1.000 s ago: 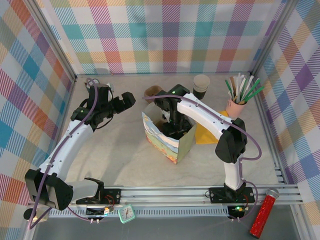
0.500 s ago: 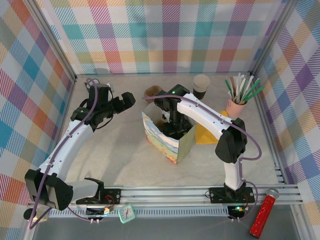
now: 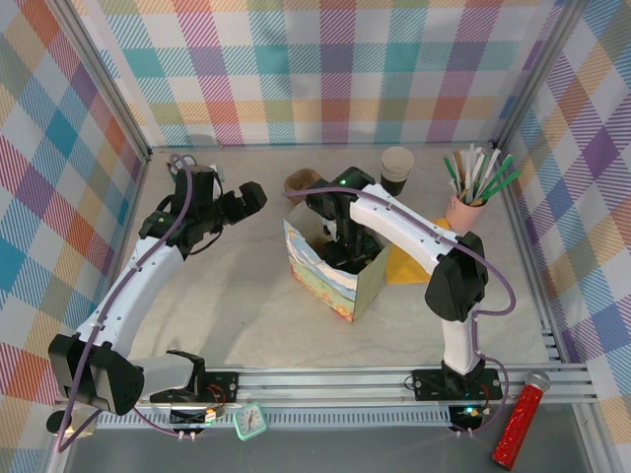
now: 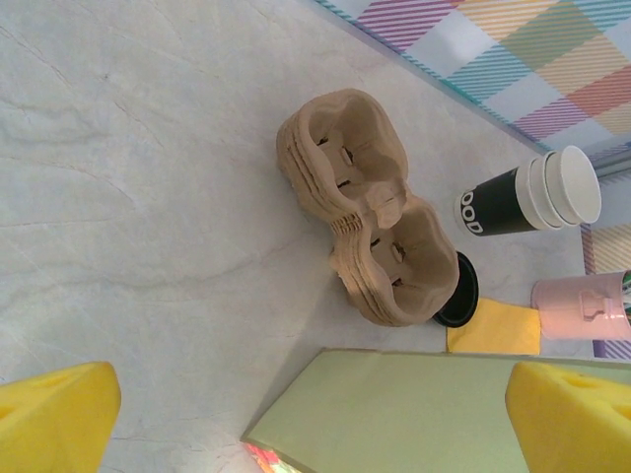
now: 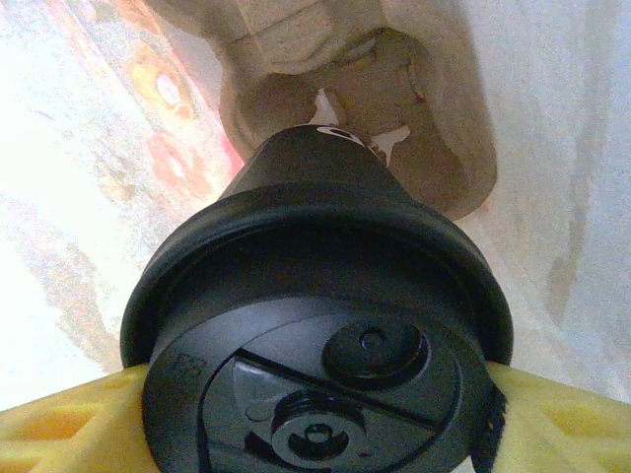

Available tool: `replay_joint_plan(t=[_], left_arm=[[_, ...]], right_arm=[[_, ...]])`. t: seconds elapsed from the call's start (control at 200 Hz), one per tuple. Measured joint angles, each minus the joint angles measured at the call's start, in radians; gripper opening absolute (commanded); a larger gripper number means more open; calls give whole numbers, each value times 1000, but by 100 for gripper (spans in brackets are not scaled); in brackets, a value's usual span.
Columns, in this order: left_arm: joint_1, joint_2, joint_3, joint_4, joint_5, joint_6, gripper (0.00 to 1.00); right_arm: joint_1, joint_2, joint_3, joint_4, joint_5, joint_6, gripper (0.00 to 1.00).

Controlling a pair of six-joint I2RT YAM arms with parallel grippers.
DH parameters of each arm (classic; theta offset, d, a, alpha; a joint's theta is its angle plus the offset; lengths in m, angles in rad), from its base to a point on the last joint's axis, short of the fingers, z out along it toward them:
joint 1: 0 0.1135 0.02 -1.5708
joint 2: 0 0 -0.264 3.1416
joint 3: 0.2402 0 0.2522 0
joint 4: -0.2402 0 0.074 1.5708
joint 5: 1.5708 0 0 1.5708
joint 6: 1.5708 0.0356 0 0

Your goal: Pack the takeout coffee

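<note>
While the right arm (image 3: pixel 414 232) bends down into the paper bag (image 3: pixel 340 284) mid-table, the right end effector (image 5: pixel 315 424) grips the takeout coffee (image 5: pixel 315 296) at its lid, over a pulp carrier (image 5: pixel 325 59) inside. The left end effector (image 3: pixel 251 197) hovers wide open toward the table's far-left corner.

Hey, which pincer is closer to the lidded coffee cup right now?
Right. The right pincer grips the takeout coffee at its lid, inside the paper bag. The left pincer hangs open, well off to the bag's left.
</note>
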Motion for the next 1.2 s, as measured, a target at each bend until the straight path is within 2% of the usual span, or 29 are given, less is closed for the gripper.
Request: replay_joint_plan(t=[1.2], left_arm=[[0, -13, 0, -15, 0, 0, 100]], right_arm=[[-1, 0, 0, 0, 11, 8, 73]])
